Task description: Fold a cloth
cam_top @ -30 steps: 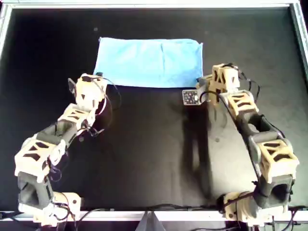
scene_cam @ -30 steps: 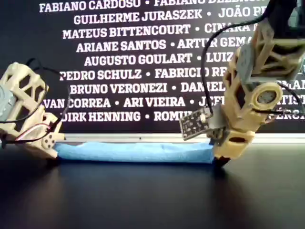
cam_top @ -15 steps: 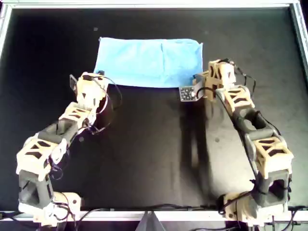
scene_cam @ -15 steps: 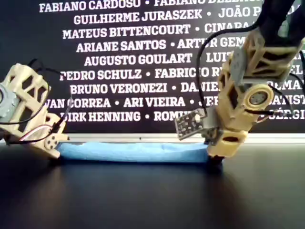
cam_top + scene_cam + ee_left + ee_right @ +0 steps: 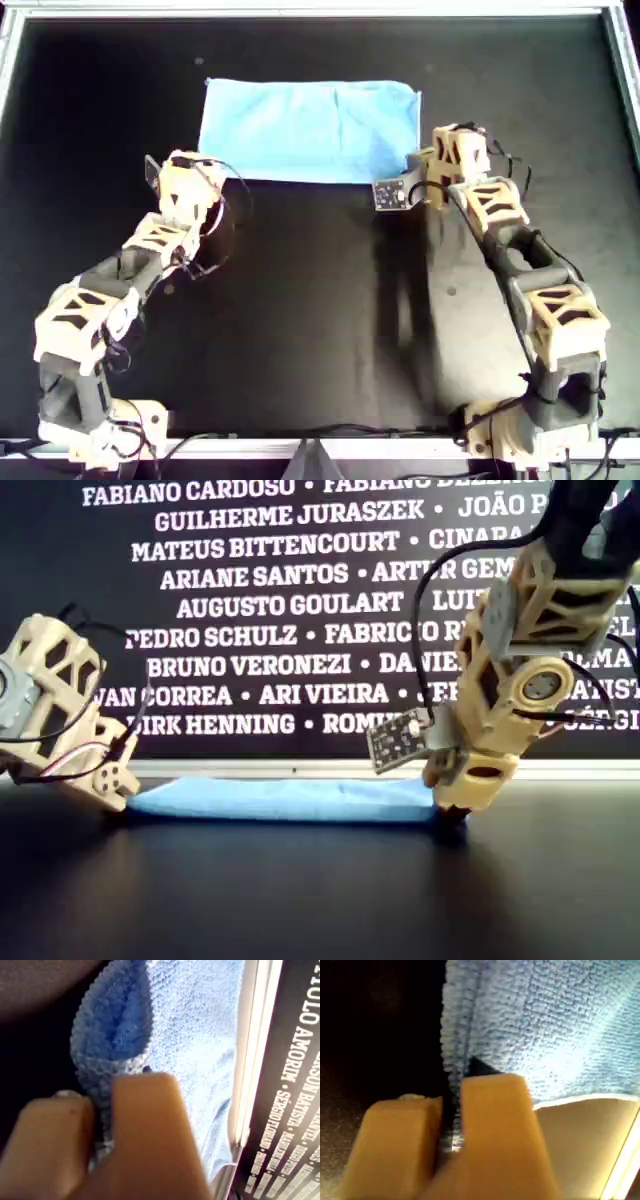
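We are working over a wide black matte table (image 5: 320,330) with a pale metal rim, and the light blue, thin soft fabric cloth (image 5: 310,130) is lying on it as a flat oblong band toward the far edge, well inside the rim, its long near edge facing us in the overhead view. The two tan lattice-framed arms are reaching in from the table's near edge, one to each near corner of the cloth. The left gripper (image 5: 102,1110) is pinching the cloth's near corner on the overhead view's left: its wrist view is showing a puckered loop of fabric bunching just ahead of the two tan fingers (image 5: 145,1125), which are closing on the edge. The right gripper (image 5: 452,1110) is clamping the near corner on the overhead view's right, with a thin strip of cloth edge caught in the narrow gap between its jaws. We are judging the risks from these holds. The right bite is looking shallow, so a quick lift could be pulling the edge free and leaving one corner behind. The left bunching could be carrying a crease into the fold. If we are raising the two corners unevenly, the fabric will be skewing, and the edges will not be meeting squarely.
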Robot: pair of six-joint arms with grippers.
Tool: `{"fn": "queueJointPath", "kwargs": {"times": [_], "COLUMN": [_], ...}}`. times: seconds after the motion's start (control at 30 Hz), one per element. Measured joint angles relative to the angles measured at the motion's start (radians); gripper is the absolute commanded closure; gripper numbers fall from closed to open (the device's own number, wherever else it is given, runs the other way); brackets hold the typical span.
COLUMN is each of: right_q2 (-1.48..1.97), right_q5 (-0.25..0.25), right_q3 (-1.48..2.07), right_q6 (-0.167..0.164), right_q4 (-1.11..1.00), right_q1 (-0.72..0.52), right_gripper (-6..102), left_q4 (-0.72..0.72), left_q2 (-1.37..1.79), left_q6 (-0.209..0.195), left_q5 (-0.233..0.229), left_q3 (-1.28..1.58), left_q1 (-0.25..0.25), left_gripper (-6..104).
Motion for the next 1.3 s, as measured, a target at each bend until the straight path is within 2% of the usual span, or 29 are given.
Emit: {"fn": "queueJointPath", "kwargs": {"times": [0.4,0.5,0.73,1.3], "right_q2": [0.026,0.098,0.255,0.657], "right_q5": [-0.005,-0.005,0.011,-0.011], "right_q3": [0.012,0.061,0.252,0.640], "right_q6": [0.000,0.003,0.002,0.011], "right_q4": [0.002,0.002,0.003,0.003], "right_q1": [-0.011,-0.012,-0.018,-0.012], "right_gripper": [97,97,97,97], "left_q4": [0.002,0.002,0.002,0.003], "left_q2": [0.014,0.074,0.273,0.618], "left_q6": [0.003,0.003,0.003,0.003], "left_q5": [0.000,0.002,-0.002,0.002], "left_q3": [0.018,0.098,0.301,0.678], "left_q1": [0.000,-0.003,-0.066,-0.092], "left_gripper": [99,99,99,99]}}
